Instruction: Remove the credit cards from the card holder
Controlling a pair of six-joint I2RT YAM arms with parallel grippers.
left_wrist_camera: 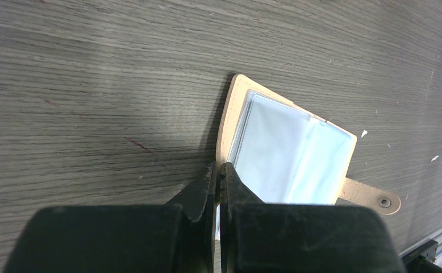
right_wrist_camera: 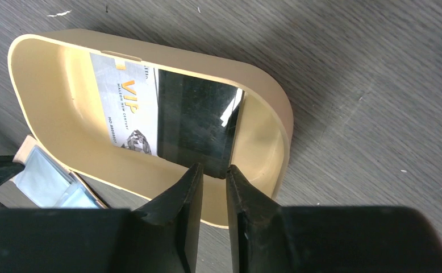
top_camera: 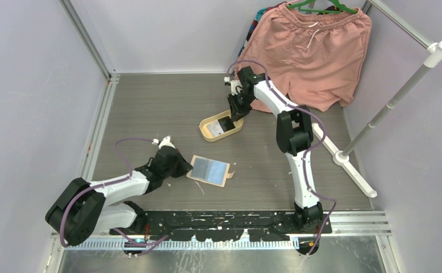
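Observation:
The beige card holder lies open on the table, its pale blue-grey pockets up. In the left wrist view the card holder shows its snap tab at lower right. My left gripper is shut on its near left edge; it also shows in the top view. Two credit cards, one black and one white with "VIP" on it, lie in the oval cream tray. My right gripper hangs just above the black card's near corner, jaws a little apart and empty. It sits over the tray in the top view.
Pink shorts hang on a green hanger at the back right. A white rack pole slants along the right side. Lilac walls and metal rails close the table in. The card holder's corner shows beside the tray.

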